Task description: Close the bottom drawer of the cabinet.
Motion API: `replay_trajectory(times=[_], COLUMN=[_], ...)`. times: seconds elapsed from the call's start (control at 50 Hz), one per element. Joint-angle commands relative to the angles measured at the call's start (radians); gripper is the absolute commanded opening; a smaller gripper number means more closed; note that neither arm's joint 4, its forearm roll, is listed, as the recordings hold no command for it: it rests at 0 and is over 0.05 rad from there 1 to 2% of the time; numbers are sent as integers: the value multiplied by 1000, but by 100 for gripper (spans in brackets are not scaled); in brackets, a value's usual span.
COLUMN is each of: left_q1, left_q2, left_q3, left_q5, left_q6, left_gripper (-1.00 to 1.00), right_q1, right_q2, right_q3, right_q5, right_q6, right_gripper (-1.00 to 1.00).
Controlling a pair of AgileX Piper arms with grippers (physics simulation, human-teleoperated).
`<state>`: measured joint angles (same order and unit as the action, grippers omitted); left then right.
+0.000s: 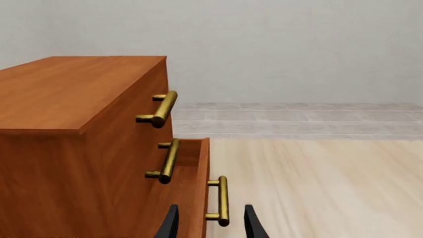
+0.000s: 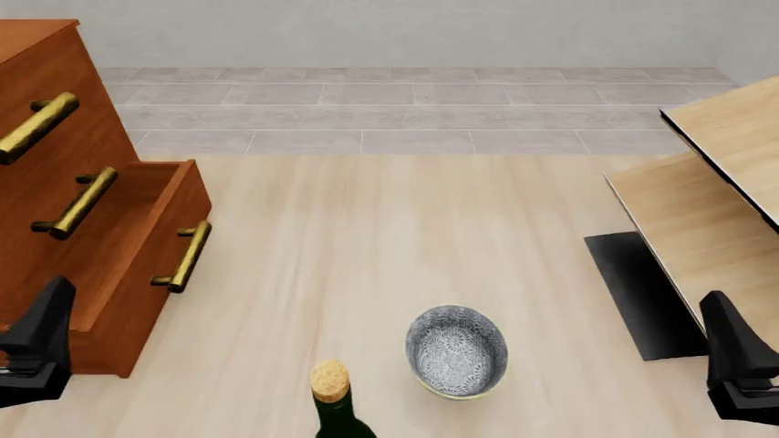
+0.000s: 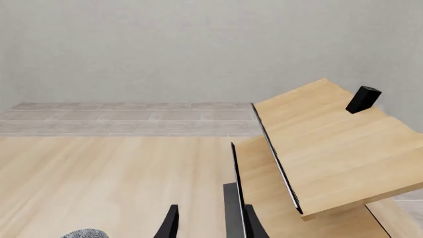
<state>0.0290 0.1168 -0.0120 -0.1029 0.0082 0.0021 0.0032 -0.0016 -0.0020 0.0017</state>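
We held the left pincer [image 1: 211, 223], jaws wide, near the reddish-brown wooden bottom drawer [image 2: 146, 274], ajar; its rigid flat front looked best pushed beside the brass-gold bar handle [image 2: 185, 258].

Cabinet [image 2: 73, 246] reddish wood, satin; handles brass; table [image 2: 365, 237] pale wood.

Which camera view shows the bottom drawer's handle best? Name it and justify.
The left wrist view: the bottom drawer's handle sits close, between the left gripper's open fingers. The front view shows it smaller, at an angle, on the pulled-out drawer. The right wrist view shows none of it.
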Motion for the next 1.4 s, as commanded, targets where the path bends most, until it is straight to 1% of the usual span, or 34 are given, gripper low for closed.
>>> replay_trajectory(times=[0.02, 0.16, 0.2, 0.26, 0.36, 0.4, 0.44, 0.48, 0.52, 0.6, 0.66, 0.72, 0.78, 0.8, 0.84, 0.88, 0.9, 0.92, 0.94, 0.96, 0.98, 1.0, 1.02, 1.06, 1.08, 1.2, 1.24, 1.26, 1.28, 1.4], left_q1=[-37, -46, -60, -81, -161, -178, -205, -217, -250, -303, -350, -369, -375, -377, -380, -382, -394, -394, -394, -407, -407, -407, -411, -413, -413, -409, -407, -399, -395, -365], left_q2=[-106, -105, -100, -73, 44, 78, 150, 168, 240, 307, 401, 448, 544, 604, 668, 702, 757, 783, 787, 859, 901, 907, 997, 1070, 1076, 1358, 1390, 1438, 1457, 1508], left_q3=[10, 9, 10, 10, 12, 11, 11, 12, 12, 12, 12, 12, 12, 12, 12, 12, 12, 12, 12, 12, 12, 12, 12, 12, 12, 12, 12, 12, 12, 11], left_q5=[103, 104, 101, 87, 15, -8, -56, -68, -114, -161, -227, -263, -343, -393, -450, -480, -526, -550, -554, -612, -649, -656, -727, -793, -799, -1030, -1056, -1091, -1105, -1117], left_q6=[-2, -2, 4, -5, -26, -36, -48, -41, -37, -37, -33, -38, -50, -57, -57, -57, -62, -60, -60, -64, -68, -68, -84, -87, -87, -107, -113, -117, -122, -131], left_gripper=[100, 100, 100, 100, 100, 100, 100, 100, 100, 100, 100, 100, 100, 100, 100, 100, 100, 100, 100, 100, 100, 100, 100, 100, 100, 100, 100, 100, 100, 100], right_q1=[2, 4, 6, 7, 8, 8, 9, 10, 10, 13, 14, 14, 16, 16, 17, 17, 16, 17, 17, 18, 18, 18, 19, 19, 19, 23, 24, 24, 24, 27], right_q2=[4, 2, 1, 1, 1, 0, 0, 0, 0, 0, 0, 1, 1, 1, 1, 1, 1, 1, 1, 1, 1, 1, 0, 0, 0, 1, 1, 1, 1, 2], right_q3=[-2, -4, -4, -4, -4, -6, -5, -4, -4, -4, -4, -4, -4, -3, -4, -3, -3, -3, -3, -3, -2, -2, -3, -3, -3, -3, -4, -4, -5, -4], right_q5=[-1, 2, 2, 2, 3, 5, 4, 3, 3, 2, 2, 2, 1, 1, 1, 1, 0, 0, 0, 0, -1, -1, 1, 0, 0, 0, 1, 1, 2, 0], right_q6=[0, -1, -1, -1, -3, -4, -5, -5, -7, -10, -12, -12, -16, -16, -16, -16, -16, -17, -17, -18, -18, -18, -16, -16, -16, -15, -14, -14, -14, -14], right_gripper=[100, 100, 100, 100, 100, 100, 100, 100, 100, 100, 100, 100, 100, 100, 100, 100, 100, 100, 100, 100, 100, 100, 100, 100, 100, 100, 100, 100, 100, 100])
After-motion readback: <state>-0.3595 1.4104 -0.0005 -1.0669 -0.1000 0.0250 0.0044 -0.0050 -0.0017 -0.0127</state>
